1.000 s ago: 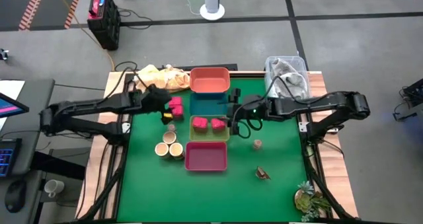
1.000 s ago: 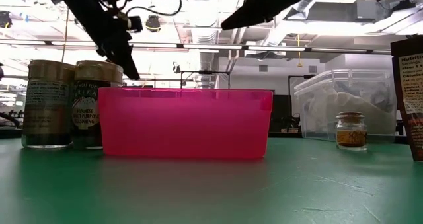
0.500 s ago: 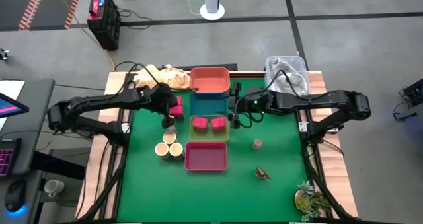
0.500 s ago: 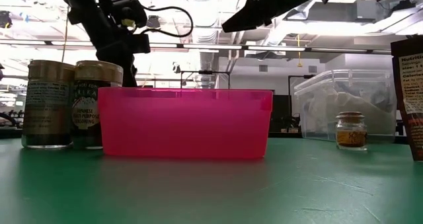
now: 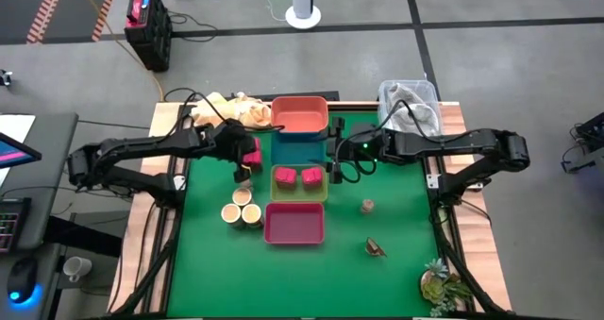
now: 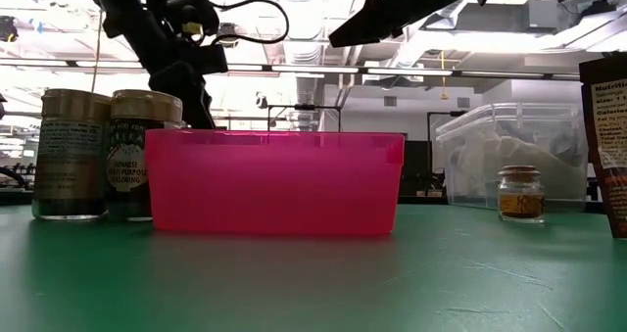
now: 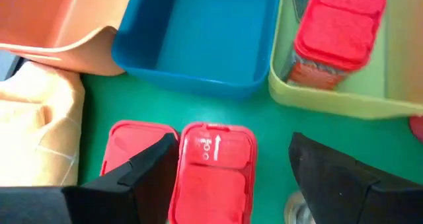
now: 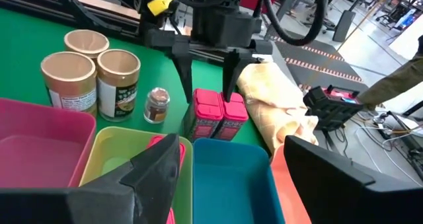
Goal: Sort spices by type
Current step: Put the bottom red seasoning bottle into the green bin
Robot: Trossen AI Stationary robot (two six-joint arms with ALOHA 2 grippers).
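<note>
Two magenta-pink blocks point(image 5: 251, 151) stand side by side on the green mat, left of the blue tray point(image 5: 300, 150). My left gripper point(image 7: 234, 141) is open just above them. One block point(image 7: 215, 168) lies between its fingers, and the other block point(image 7: 132, 145) sits partly behind one finger. Two more pink blocks point(image 5: 298, 176) sit in the yellow-green tray point(image 5: 299, 195). Three tan tubs point(image 5: 241, 209) stand to the left of the magenta tray point(image 5: 294, 224). My right gripper point(image 5: 332, 165) hangs open over the blue tray's right end.
One grey-brown knob point(image 5: 243, 180) stands near the left gripper, and another point(image 5: 367, 205) on the right. A dark brown piece point(image 5: 376, 248) lies nearer the front. At the back are an orange tray point(image 5: 300, 114), crumpled tan cloth point(image 5: 229, 109) and a clear box point(image 5: 411, 108). A green sprig point(image 5: 442, 284) lies front right.
My left gripper has moved toward the trays and down, tipping downward and rolling, and has ended over the two pink blocks on the mat. The blocks have stayed where they were.
</note>
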